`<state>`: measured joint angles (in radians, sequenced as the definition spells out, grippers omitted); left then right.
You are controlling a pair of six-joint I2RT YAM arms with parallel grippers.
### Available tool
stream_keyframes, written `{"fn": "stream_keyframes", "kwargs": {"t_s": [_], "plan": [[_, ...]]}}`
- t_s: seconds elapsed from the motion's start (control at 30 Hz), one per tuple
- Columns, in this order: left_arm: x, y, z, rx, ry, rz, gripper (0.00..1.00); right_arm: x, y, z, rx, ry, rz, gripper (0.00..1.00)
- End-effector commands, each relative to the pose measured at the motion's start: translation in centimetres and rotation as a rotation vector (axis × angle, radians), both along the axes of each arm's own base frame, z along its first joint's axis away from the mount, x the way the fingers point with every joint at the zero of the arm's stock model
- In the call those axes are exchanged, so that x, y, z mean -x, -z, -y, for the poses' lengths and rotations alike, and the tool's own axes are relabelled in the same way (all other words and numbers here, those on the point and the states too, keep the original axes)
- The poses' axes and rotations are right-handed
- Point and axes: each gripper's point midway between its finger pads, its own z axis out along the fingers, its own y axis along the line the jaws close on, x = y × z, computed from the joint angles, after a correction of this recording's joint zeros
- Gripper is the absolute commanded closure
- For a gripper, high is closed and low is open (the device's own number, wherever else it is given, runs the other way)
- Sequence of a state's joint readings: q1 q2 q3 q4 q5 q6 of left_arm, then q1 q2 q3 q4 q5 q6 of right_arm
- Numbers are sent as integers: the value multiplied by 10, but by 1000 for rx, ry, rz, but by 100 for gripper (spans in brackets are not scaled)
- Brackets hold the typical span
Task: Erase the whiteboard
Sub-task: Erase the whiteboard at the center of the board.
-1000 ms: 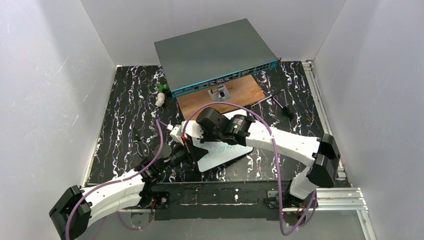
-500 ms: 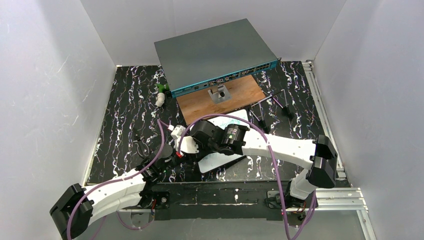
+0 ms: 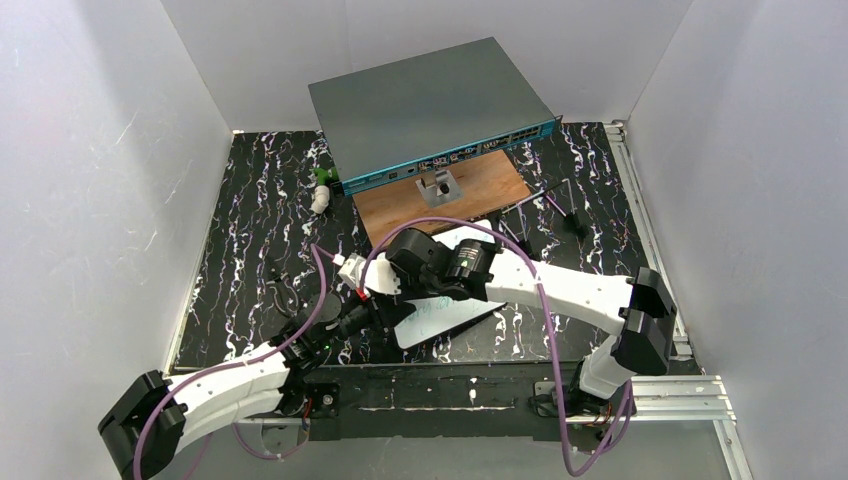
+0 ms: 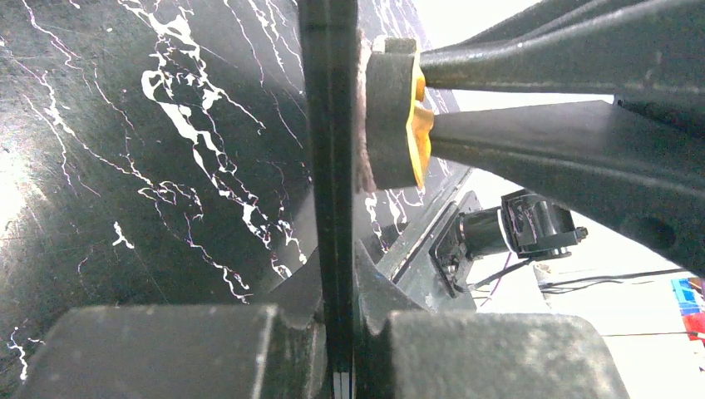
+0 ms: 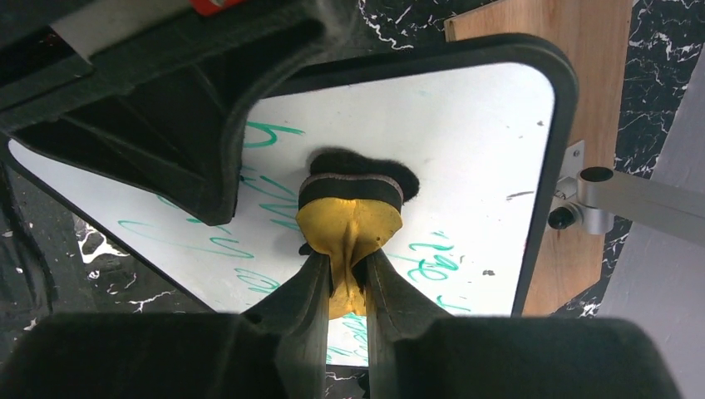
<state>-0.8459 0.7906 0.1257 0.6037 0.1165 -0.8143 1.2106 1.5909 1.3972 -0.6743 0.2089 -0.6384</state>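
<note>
The whiteboard point(image 3: 450, 317) is a small white board with a dark rim, held tilted above the black marbled table. My left gripper point(image 3: 383, 319) is shut on its near left edge; in the left wrist view the board point(image 4: 328, 150) shows edge-on between the jaws of the left gripper point(image 4: 337, 278). My right gripper point(image 3: 404, 296) is shut on a yellow eraser with a dark felt pad point(image 5: 350, 199) and presses it on the board's face point(image 5: 474, 141). Green handwriting point(image 5: 432, 264) remains left of, below and right of the eraser. The eraser also shows in the left wrist view point(image 4: 391, 112).
A large grey box with a teal front point(image 3: 430, 105) stands at the back. A brown wooden board point(image 3: 480, 180) with a metal bracket point(image 3: 437, 187) lies before it. A small white and green object point(image 3: 321, 195) lies at the left. Black rods point(image 3: 560, 205) lie at the right.
My right arm has swept the eraser over the board towards the near left and then back a little. The left gripper has kept hold of the board, which shifted slightly.
</note>
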Motion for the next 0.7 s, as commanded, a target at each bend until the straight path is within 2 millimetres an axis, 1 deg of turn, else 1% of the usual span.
{"fn": "stream_keyframes", "kwargs": {"t_s": [0.0,0.1,0.2,0.4,0.57,0.67], "plan": [[11,0,2,-1,71,61,100,-21,-17,-5,-69,79,33,99],[12,1,2,-4,74,56,100,-26,-23,-5,-102,105,13,99],[12,3,2,-4,73,48,100,-25,-25,-4,-119,108,-4,99],[12,2,2,-3,70,47,100,-6,-17,-3,-136,56,-86,99],[13,1,1,2,68,42,100,-1,-12,-2,-149,47,-106,99],[12,2,1,2,61,37,100,6,-12,-4,-159,34,-136,99]]}}
